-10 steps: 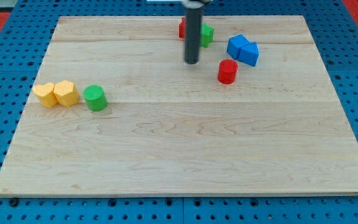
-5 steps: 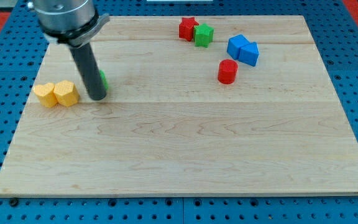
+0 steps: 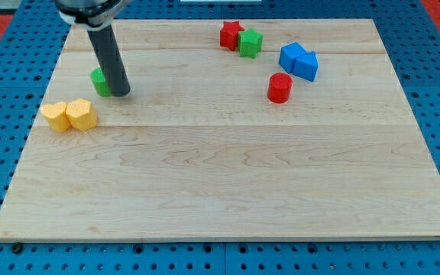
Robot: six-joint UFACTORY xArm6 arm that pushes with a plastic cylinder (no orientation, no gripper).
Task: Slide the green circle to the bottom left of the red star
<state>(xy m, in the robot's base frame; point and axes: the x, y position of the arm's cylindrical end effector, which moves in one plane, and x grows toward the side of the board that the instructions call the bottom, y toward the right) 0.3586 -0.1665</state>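
The green circle (image 3: 99, 81) sits at the board's upper left, partly hidden behind my rod. My tip (image 3: 121, 93) rests on the board just right of it, touching or nearly touching it. The red star (image 3: 231, 34) lies far off near the view's top centre, with a green block (image 3: 250, 43) against its right side.
Two yellow blocks (image 3: 68, 115) sit side by side below and left of the green circle. A red cylinder (image 3: 279, 87) stands right of centre. Two blue blocks (image 3: 299, 61) sit together above and right of it.
My rod crossed from the top centre to the left side. The green circle has moved up and a little left from beside the yellow blocks.
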